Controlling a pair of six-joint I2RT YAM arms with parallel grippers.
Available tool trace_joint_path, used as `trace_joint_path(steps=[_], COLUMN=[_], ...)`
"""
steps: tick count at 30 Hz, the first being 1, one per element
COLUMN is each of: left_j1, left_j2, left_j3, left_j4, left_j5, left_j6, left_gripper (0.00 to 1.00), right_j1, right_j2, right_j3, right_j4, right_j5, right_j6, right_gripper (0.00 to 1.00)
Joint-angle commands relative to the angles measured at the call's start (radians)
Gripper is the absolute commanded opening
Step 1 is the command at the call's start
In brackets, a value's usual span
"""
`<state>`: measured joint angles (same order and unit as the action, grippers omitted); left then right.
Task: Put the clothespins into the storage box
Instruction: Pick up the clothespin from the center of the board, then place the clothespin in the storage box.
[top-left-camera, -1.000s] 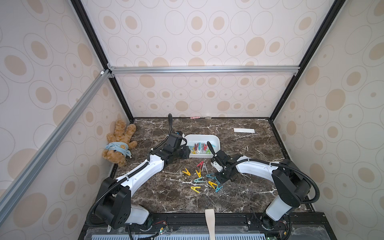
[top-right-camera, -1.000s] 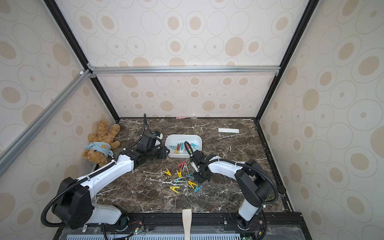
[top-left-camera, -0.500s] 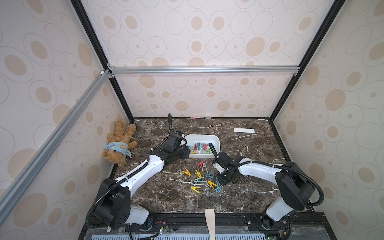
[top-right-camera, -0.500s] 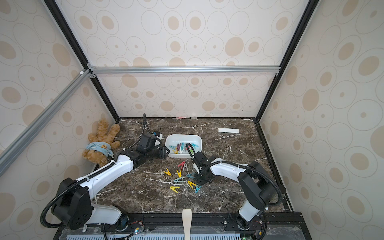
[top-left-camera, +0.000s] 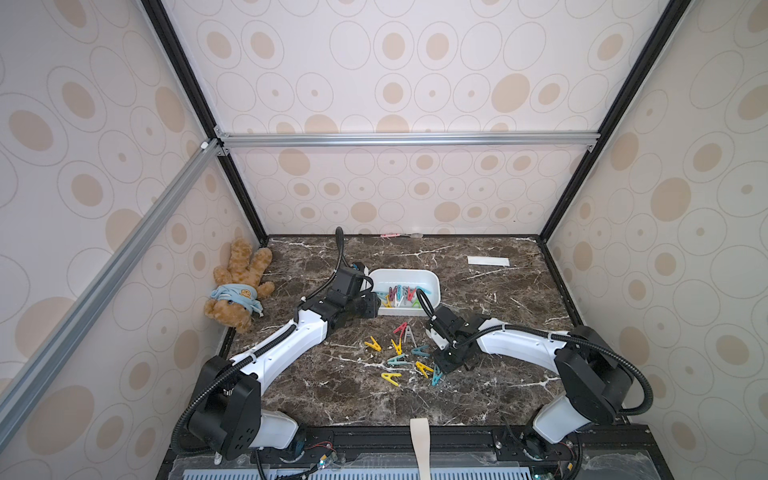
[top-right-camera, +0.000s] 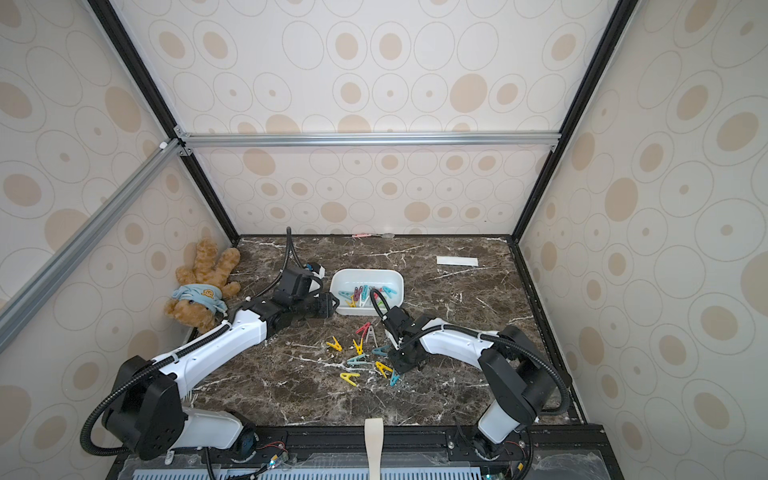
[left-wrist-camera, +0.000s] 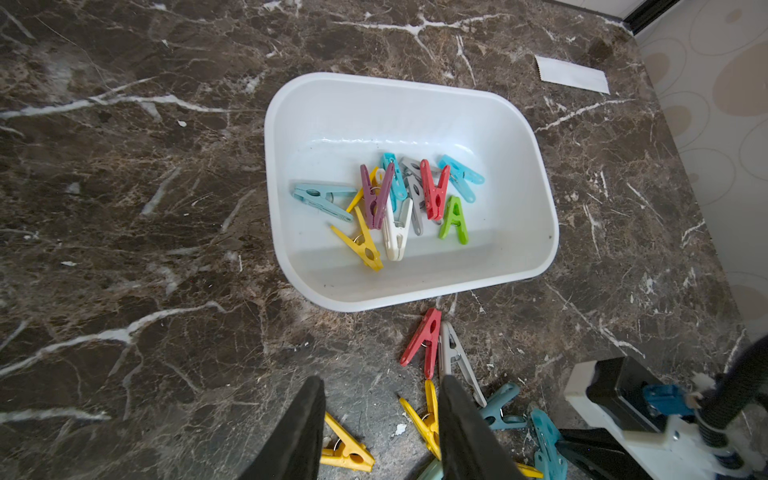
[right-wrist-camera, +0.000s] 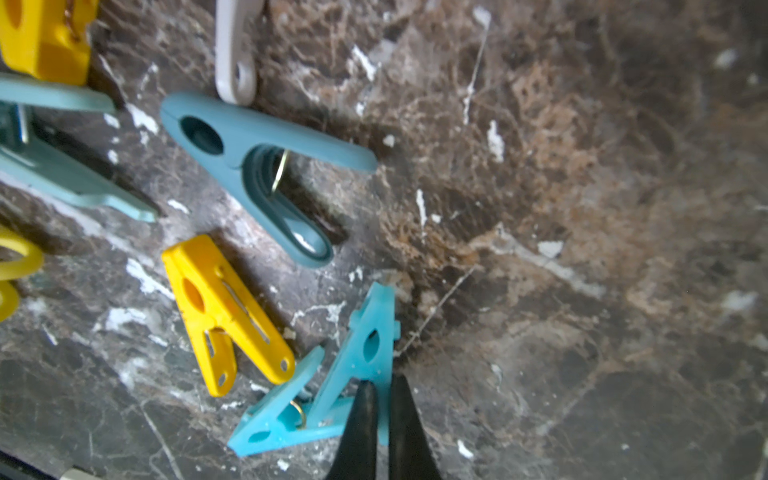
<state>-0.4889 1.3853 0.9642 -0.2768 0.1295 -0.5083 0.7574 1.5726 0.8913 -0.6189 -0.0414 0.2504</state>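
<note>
Several clothespins (top-left-camera: 390, 377), brown marble tabletop (top-left-camera: 478, 395), spotted walls (top-left-camera: 415, 83)

We see our right claw (right-wrist-camera: 383, 388) pinched tight on one leg of a turquoise clothespin (right-wrist-camera: 338, 374), flat on the marble table (right-wrist-camera: 582, 187), a yellow clothespin (right-wrist-camera: 232, 316) just beside it, a teal clothespin (right-wrist-camera: 249, 141) near, others cut off by the frame.

Boxed in around the dark marble tabletop (top-left-camera: 498, 291) by cream oval-patterned walls (top-left-camera: 395, 83); braced above it with aluminium rails (top-left-camera: 407, 139).
</note>
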Motion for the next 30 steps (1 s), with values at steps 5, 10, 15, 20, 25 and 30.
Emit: trace_joint_path(steps=[5,10,15,20,25,30], left_j1=[0.005,0.006,0.007,0.012,0.014,0.018], left_j2=[-0.022,-0.030,-0.069,-0.111,-0.180,-0.215], left_j3=[0.007,0.002,-0.033,-0.071,-0.128,-0.162], left_j4=[-0.009,-0.012,-0.022,-0.053,-0.079,-0.099], left_j5=[-0.013,-0.022,-0.057,-0.076,-0.106,-0.107], left_j6=[-0.007,-0.009,-0.019,-0.037,-0.049,-0.067], left_gripper=[0.45,0.45,0.44,0.44,0.44,0.44], right_j1=[0.007,0.005,-0.020,-0.125,-0.226,-0.258], right_j2=[-0.101,-0.125,-0.110,-0.003,0.218,0.426], right_j3=[0.019,0.081,0.219,0.404,0.628,0.846], right_j4=[-0.082,-0.120,-0.137,-0.079,-0.061,-0.134], right_j5=[0.035,0.038,-0.005,-0.127,-0.219,-0.197], right_j6=[0.021,0.014,-0.011,-0.042,-0.065,-0.090], right_gripper=[0.04,0.03,0.03,0.03,0.03,0.03])
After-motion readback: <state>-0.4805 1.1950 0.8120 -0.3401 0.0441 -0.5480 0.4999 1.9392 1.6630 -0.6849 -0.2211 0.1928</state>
